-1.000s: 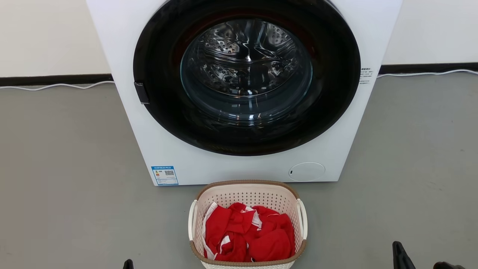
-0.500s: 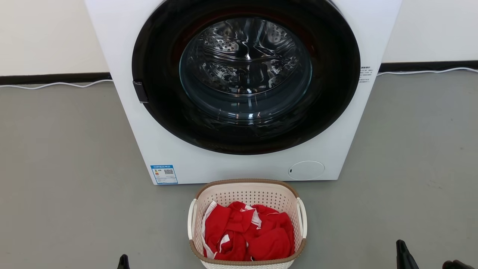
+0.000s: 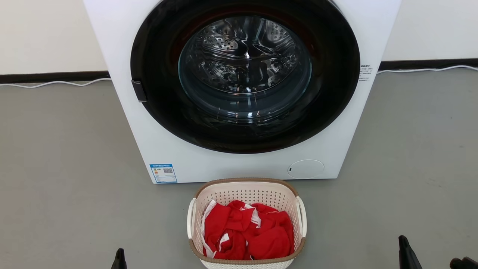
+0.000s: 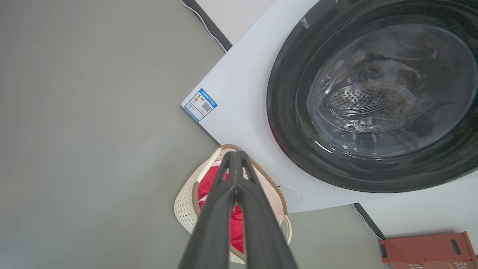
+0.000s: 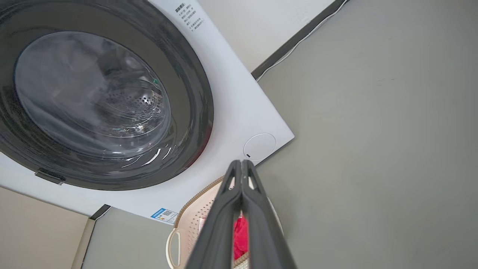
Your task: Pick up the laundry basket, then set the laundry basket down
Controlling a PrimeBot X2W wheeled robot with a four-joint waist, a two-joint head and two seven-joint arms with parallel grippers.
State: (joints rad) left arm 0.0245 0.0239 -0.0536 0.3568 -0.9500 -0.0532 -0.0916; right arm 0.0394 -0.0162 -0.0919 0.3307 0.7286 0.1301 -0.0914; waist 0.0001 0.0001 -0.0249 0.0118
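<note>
2 grippers, fingers pressed together and holding nothing: left gripper (image 3: 120, 258) at 7 o'clock in the head view, right gripper (image 3: 403, 243) at 5 o'clock. The basket (image 3: 246, 181) stands on the floor (image 3: 74, 168) at 6 o'clock, just before the washer (image 3: 336, 149), with red cloth (image 3: 261, 239) inside.

I see a smooth grey floor (image 3: 56, 168) running back to a pale cream wall (image 3: 44, 33), with a dark skirting board (image 3: 52, 77) and a white cable (image 3: 37, 85) trailing along its foot. A white washer (image 3: 242, 168) stands at the far wall (door glass glinting under even light). To its right sits a reddish-brown box (image 4: 429, 248).
</note>
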